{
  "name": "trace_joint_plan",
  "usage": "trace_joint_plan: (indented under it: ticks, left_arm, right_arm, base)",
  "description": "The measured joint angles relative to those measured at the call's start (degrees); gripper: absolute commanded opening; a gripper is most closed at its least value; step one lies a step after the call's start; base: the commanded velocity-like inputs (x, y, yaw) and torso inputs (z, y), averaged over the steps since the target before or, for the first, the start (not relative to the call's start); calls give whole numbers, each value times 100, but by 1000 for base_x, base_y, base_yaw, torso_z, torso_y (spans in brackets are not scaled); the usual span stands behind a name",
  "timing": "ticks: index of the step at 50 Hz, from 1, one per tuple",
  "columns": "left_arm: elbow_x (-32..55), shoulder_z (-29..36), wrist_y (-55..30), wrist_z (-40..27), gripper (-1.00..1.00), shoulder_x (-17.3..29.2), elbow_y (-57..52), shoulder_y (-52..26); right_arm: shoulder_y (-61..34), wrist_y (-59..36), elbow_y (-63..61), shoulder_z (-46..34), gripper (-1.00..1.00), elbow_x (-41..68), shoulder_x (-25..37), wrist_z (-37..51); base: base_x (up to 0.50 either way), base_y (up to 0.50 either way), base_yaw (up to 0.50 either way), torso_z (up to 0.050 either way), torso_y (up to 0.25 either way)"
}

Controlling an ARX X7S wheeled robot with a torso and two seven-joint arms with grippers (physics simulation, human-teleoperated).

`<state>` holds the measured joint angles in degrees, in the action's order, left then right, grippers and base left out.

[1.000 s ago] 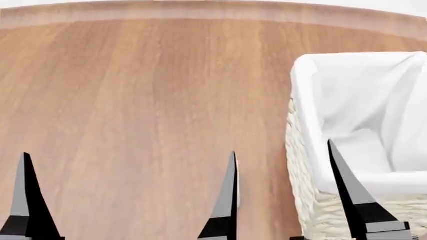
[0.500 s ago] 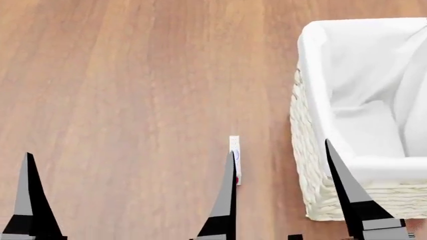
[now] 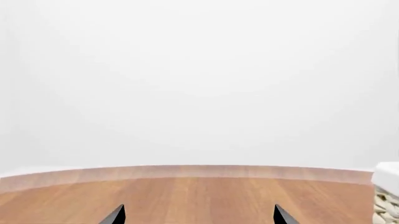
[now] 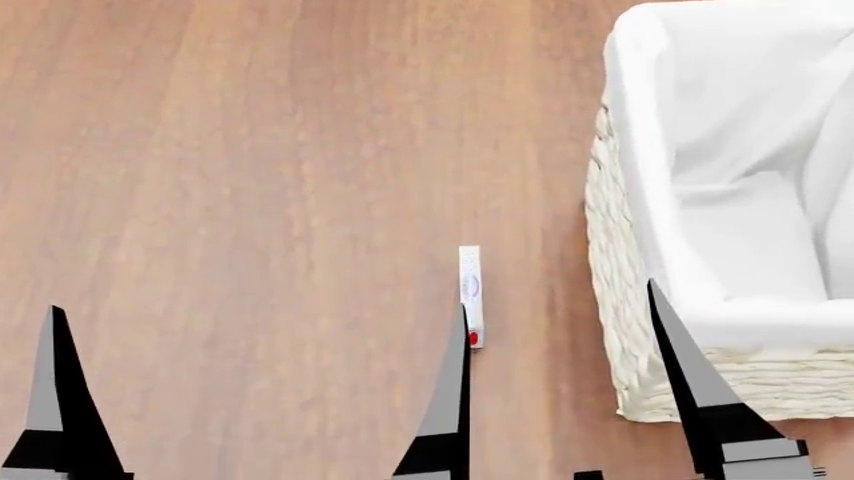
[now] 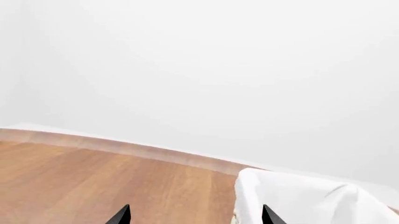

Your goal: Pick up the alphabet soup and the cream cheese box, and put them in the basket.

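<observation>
The cream cheese box (image 4: 469,290) shows as a thin white strip on the wooden table, its red-marked end just past my right gripper's left fingertip (image 4: 463,330). The basket (image 4: 617,330), cream wicker with a white liner, stands at the right and looks empty where visible. My right gripper (image 4: 558,298) is open and empty, with the basket's near left corner between its fingers. The basket also shows in the right wrist view (image 5: 281,196). My left gripper (image 3: 198,219) is open and empty; only one of its fingers (image 4: 54,350) shows in the head view. The alphabet soup is out of view.
The wooden table (image 4: 267,200) fills the head view. Its far edge (image 3: 187,171) meets a white wall in the left wrist view. The basket's corner (image 3: 388,186) sits at that view's edge.
The head view has tilted down. The table's far edge left the frame, the basket slid upward, and the cream cheese box came into view. The fingers keep their places.
</observation>
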<state>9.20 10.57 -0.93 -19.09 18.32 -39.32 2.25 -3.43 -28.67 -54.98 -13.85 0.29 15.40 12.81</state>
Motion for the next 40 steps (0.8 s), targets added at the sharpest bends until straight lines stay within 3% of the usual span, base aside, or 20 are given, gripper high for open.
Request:
trace_joint_plan:
  ticks: [40]
  left_arm:
    - [127, 37, 68, -61, 100, 85, 24, 6]
  right_arm:
    - [3, 27, -9, 5, 100, 168, 55, 120]
  base:
    - [0, 0, -188, 0, 0]
